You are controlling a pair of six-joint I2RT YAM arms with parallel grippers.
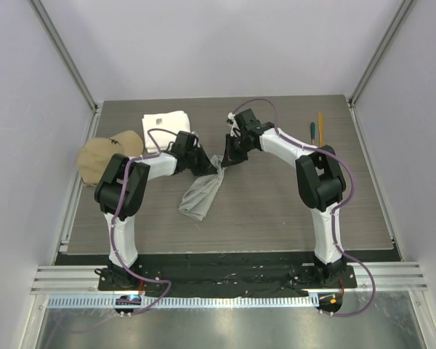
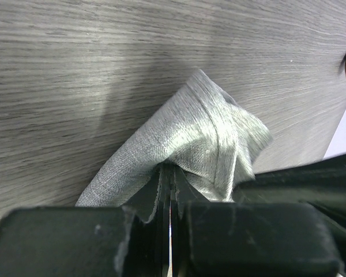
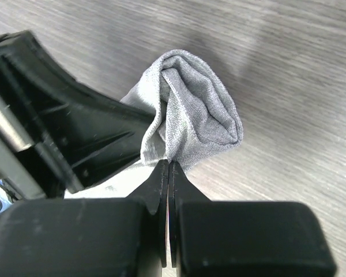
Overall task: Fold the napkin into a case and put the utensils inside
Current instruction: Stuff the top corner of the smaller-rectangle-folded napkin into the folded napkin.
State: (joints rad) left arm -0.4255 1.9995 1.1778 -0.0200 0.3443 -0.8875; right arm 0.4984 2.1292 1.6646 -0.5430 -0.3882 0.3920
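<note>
Left pincer (image 1: 211, 168) on diagonal napkin (image 1: 199, 196)

A: Where's the napkin (image 1: 200, 195)?
B: Middle of the table (image 1: 276, 218). Its far end is up off the surface, pinched by the left gripper (image 1: 208, 169) and the right gripper (image 1: 228, 160), which sit side by side, very close. The rest trails toward the near left and lies on the table.
A: And the towel (image 1: 166, 123)?
B: At the far edge, left of centre, behind the left arm. The cap (image 1: 105, 154) lies just beside it, further left and a bit nearer, at the table's left edge.
A: The utensils (image 1: 313, 132)?
B: Far right, side by side, behind the right arm's elbow, well apart from the napkin.
</note>
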